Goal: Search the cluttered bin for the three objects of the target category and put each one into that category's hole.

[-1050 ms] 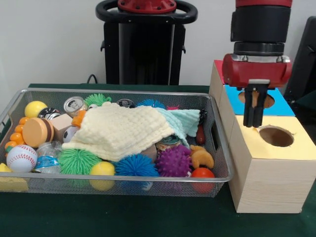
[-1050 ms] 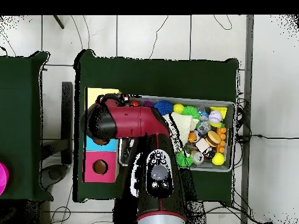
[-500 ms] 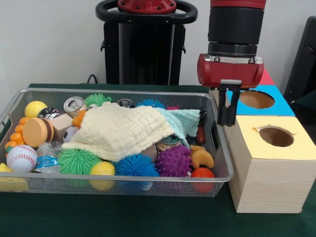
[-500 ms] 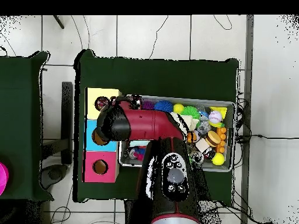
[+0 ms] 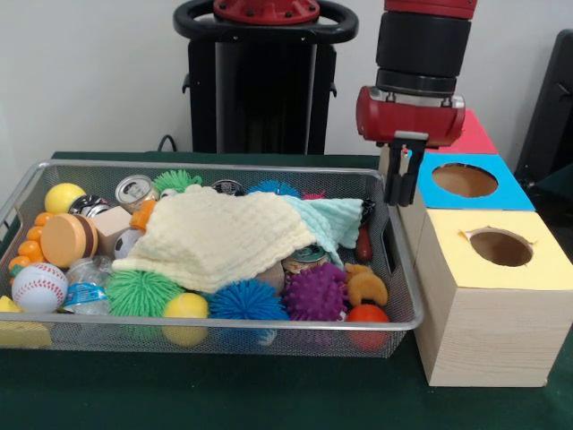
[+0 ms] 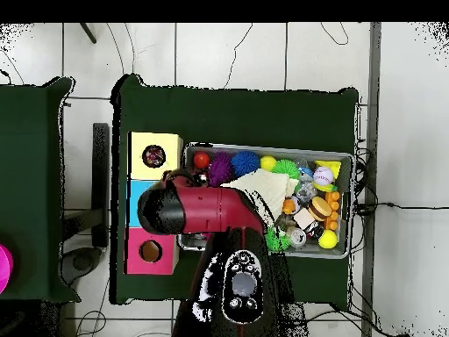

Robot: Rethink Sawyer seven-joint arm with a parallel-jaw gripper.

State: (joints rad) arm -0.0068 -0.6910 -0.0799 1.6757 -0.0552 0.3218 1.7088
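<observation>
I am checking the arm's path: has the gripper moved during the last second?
Yes. The gripper went from above the yellow box hole leftward to the wire basket right end, beside the blue box.

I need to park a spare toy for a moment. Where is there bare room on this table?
The green cloth in front of the wire bin and the wooden box is bare. The box's yellow top has flat margin round its hole. The bin itself is packed, with the yellow cloth heaped over the toys.

The robot arm (image 5: pixel 421 40) is a fat black tube with a shiny red block at the end. Its small gripper (image 5: pixel 397 193) is black and grey.
</observation>
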